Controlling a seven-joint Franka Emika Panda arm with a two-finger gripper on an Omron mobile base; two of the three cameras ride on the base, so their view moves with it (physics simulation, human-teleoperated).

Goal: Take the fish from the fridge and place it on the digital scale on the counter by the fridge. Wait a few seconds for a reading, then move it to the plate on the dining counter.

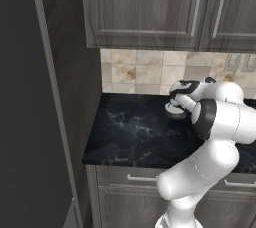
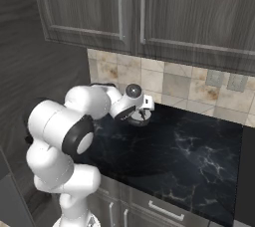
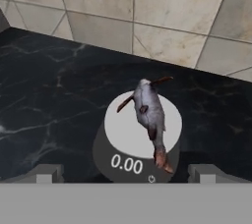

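A silvery-grey fish [image 3: 150, 120] with reddish fins and tail lies across the top of the digital scale [image 3: 123, 134]. Its head points toward the tiled wall and its tail hangs over the display side, which reads 0.00. The scale [image 2: 140, 118] stands at the back of the short black counter [image 1: 130, 132]. My gripper [image 3: 128, 173] hovers just above and in front of the scale, open, with a fingertip [image 3: 48, 173] on each side and nothing between them. The hand [image 1: 184, 92] covers part of the scale in the left base view. The fridge [image 1: 25, 122] stands at the left. The plate and the dining counter are out of view.
Dark wood-grain wall cabinets [image 2: 149, 12] hang over the counter [image 2: 189, 156], above a beige tile backsplash [image 1: 135, 72] with wall outlets [image 2: 225, 79]. A wood-grain side panel [image 1: 75, 87] bounds the counter on the left. A drawer [image 1: 140, 178] sits below its front edge.
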